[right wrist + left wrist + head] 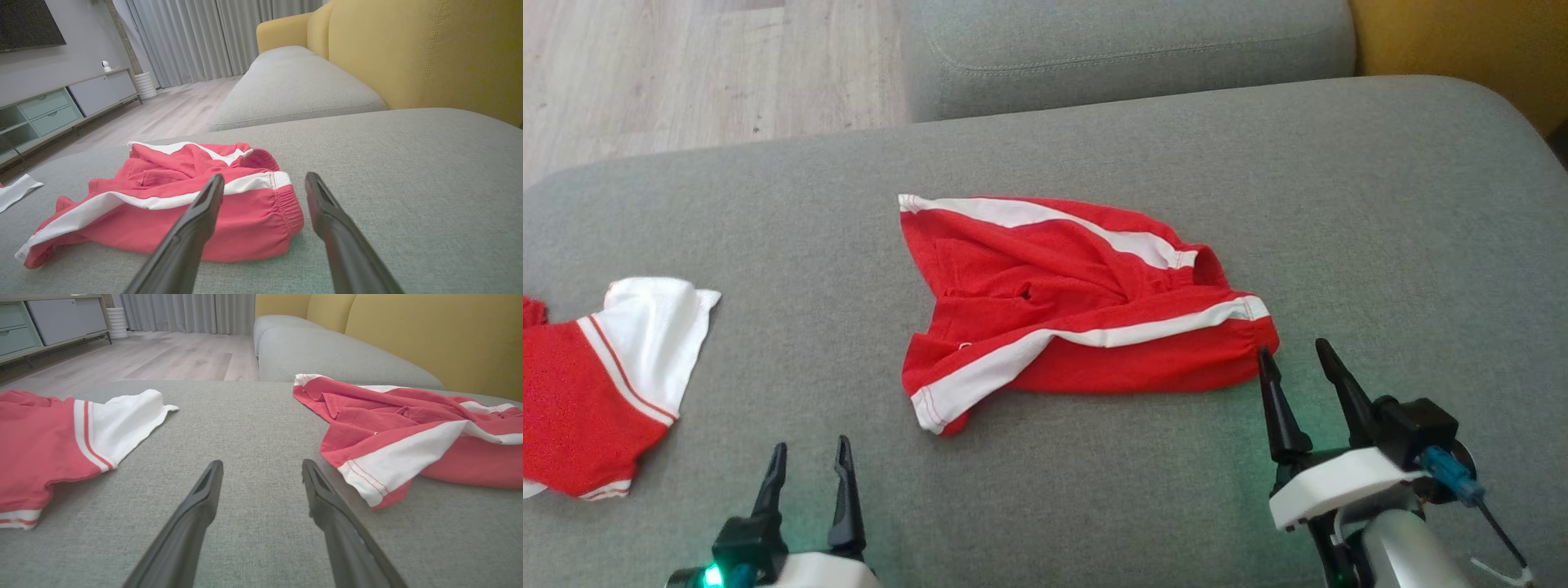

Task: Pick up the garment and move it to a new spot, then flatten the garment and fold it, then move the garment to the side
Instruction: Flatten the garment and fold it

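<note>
While the shirt at 9 o'clock is cut off by the head view's edge, the shorts lie whole at the middle of the sofa, rumpled so their lower layer is hidden. Their long axis runs 9 to 3 o'clock, waistband at 3, leg hems at 9. Left jaws and right jaws both stand released and empty, the right ones near the waistband.
</note>
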{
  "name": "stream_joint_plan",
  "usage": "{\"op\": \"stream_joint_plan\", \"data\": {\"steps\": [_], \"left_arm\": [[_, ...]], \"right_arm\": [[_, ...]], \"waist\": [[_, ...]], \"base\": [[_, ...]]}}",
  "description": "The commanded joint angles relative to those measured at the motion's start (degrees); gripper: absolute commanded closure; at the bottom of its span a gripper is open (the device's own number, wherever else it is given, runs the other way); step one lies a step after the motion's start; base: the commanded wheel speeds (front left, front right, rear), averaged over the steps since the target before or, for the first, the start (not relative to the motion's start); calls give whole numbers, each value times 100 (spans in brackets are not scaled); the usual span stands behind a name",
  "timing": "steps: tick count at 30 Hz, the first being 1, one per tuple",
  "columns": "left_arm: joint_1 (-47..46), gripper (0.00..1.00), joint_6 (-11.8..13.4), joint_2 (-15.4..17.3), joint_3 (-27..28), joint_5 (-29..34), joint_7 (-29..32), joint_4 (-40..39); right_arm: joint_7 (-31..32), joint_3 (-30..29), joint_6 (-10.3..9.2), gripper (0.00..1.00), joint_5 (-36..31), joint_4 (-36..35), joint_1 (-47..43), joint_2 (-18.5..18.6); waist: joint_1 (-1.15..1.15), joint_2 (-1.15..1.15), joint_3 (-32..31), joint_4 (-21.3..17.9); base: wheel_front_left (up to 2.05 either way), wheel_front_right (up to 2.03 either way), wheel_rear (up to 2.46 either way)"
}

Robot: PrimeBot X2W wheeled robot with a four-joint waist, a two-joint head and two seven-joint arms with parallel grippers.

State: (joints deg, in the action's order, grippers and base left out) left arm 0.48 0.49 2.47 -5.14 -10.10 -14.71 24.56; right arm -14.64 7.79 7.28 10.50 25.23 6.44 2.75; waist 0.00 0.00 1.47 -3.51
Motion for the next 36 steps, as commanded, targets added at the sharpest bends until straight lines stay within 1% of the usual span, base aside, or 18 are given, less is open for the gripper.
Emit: {"op": "stream_joint_plan", "data": {"steps": [1,5,8,11,13,16,22,24,28,36], "left_arm": [[-184,0,-2,41,124,30,-29,-132],[-243,0,-41,41,46,47,-29,-186],[-345,0,-176,41,-81,-101,-29,-201],[-475,0,-470,41,-348,-463,-29,-115],[-585,0,-620,41,-553,-778,-29,-2],[-767,0,-746,41,-872,-1288,-29,262],[-1114,0,-794,41,-1464,-2131,-29,786],[-1156,0,-795,41,-1554,-2250,-29,833],[-1287,0,-796,41,-1888,-2790,-29,948],[-1424,0,-797,199,-2108,-2989,-29,531]], "right_arm": [[-36,148,21,0,-35,-132,233,13],[-36,160,21,0,-8,-128,324,13],[-36,173,21,0,9,-136,385,13],[-36,210,21,0,40,-132,442,13],[-36,239,21,0,59,-124,471,13],[-36,275,21,0,84,-110,523,13],[-36,279,21,0,110,-112,621,13],[-36,266,21,0,107,-113,632,13],[-36,239,21,0,96,-123,662,13],[-36,216,21,0,142,-112,677,13]], "waist": [[0,0,7,17],[0,0,88,42],[0,0,160,53],[0,0,261,43],[0,0,348,19],[0,0,477,-43],[0,0,689,-189],[0,0,712,-205],[0,0,791,-247],[0,0,867,-226]], "base": [[0,0,0],[0,0,0],[0,0,0],[0,0,0],[0,0,0],[0,0,0],[0,0,0],[0,0,0],[0,0,0],[0,0,0]]}}
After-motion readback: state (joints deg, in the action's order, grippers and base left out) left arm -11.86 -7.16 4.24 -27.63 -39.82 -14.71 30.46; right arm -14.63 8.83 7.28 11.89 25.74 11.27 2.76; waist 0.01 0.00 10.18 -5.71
